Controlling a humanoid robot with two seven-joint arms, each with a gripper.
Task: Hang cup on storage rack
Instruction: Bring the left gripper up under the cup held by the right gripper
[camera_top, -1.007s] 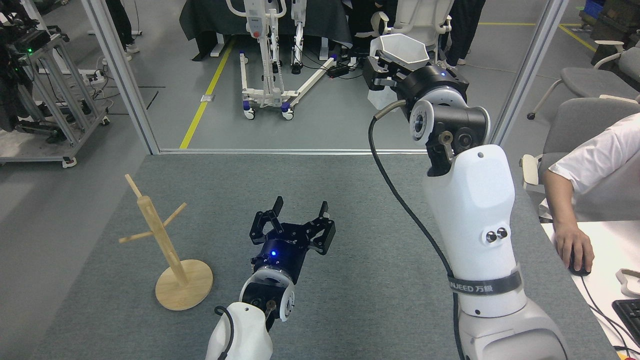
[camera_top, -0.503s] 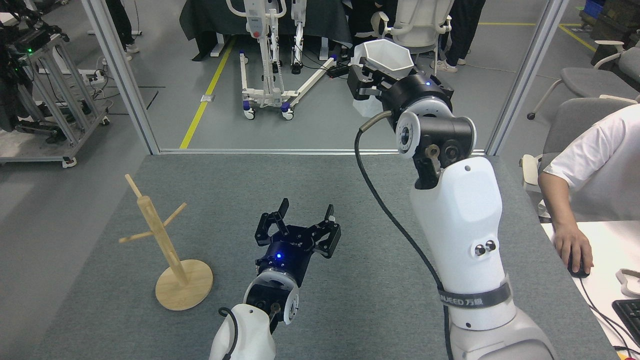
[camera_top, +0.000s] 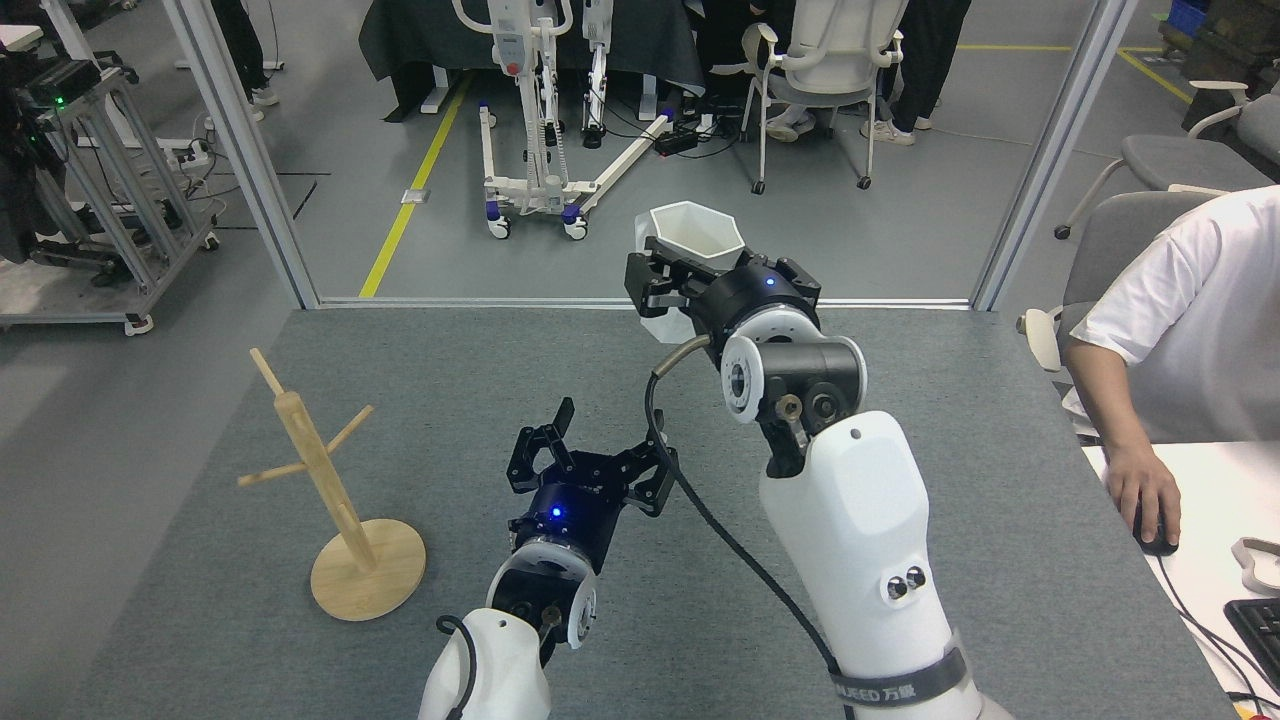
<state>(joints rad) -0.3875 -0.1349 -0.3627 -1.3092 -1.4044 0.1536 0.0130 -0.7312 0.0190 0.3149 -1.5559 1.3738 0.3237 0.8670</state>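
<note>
The white faceted cup (camera_top: 695, 232) is held upright in the air above the far edge of the table, my right gripper (camera_top: 668, 283) shut on its side. Its lower body is partly hidden behind the fingers. The wooden storage rack (camera_top: 318, 473) stands on its round base at the left of the grey table, pegs angled outward, nothing hanging on it. My left gripper (camera_top: 606, 424) hovers well above the table's middle, open with nothing between its fingers, well right of the rack.
A person's arm (camera_top: 1140, 390) in a white sleeve rests on a white desk at the right, hand on a mouse. Metal frame posts (camera_top: 240, 150) rise behind the table's far edge. Chairs and equipment stand on the floor beyond.
My right arm has swung left and down with the cup, bringing it from the upper right toward the table's far middle. The left gripper shifted slightly right.
</note>
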